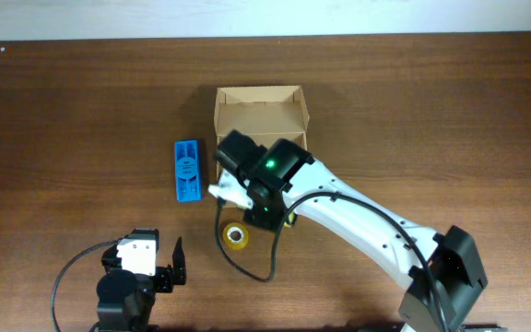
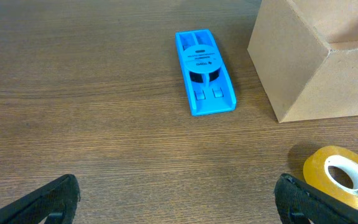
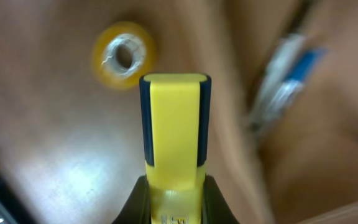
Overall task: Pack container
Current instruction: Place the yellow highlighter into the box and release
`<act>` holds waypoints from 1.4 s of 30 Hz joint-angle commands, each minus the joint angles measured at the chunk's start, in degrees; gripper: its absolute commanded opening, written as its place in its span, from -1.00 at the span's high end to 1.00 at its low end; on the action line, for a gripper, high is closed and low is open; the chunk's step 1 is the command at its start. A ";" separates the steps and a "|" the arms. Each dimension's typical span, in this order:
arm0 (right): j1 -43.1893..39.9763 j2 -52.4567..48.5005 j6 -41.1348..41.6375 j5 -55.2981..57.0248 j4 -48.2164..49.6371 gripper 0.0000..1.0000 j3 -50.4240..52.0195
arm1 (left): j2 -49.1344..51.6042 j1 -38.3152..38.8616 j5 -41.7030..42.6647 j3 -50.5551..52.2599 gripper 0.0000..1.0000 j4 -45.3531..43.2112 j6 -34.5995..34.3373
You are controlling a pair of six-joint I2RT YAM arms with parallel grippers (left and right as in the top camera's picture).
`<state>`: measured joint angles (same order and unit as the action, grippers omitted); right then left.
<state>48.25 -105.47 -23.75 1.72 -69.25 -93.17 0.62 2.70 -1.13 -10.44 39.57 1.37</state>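
Note:
The container is an open tan cardboard box at the table's back middle; it also shows in the left wrist view. My right gripper is shut on a yellow object with dark blue edges and hovers over the box's front edge, its wrist covering that edge from above. The right wrist view is blurred; the box interior holds blue and white marker-like items. My left gripper is open and empty, low over the table near the front left.
A flat blue plastic eraser block lies left of the box, also in the left wrist view. A yellow tape roll lies in front of the box, seen too in the wrist views.

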 commanded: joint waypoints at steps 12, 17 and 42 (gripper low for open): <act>-9.84 -5.25 -5.88 2.78 19.43 0.89 -3.61 | -0.28 -0.35 -0.37 0.31 -0.99 -0.09 1.07; -10.01 -10.16 -6.05 1.31 19.28 0.89 -3.61 | -0.28 -0.35 -0.37 0.33 -0.99 -0.09 1.07; -10.14 13.16 2.23 0.22 11.91 -0.98 -3.61 | -0.28 -0.35 -0.37 0.33 -0.99 -0.09 1.07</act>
<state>38.17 -104.12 -24.38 2.13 -55.90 -95.72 0.62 2.70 -1.13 -10.44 39.59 1.37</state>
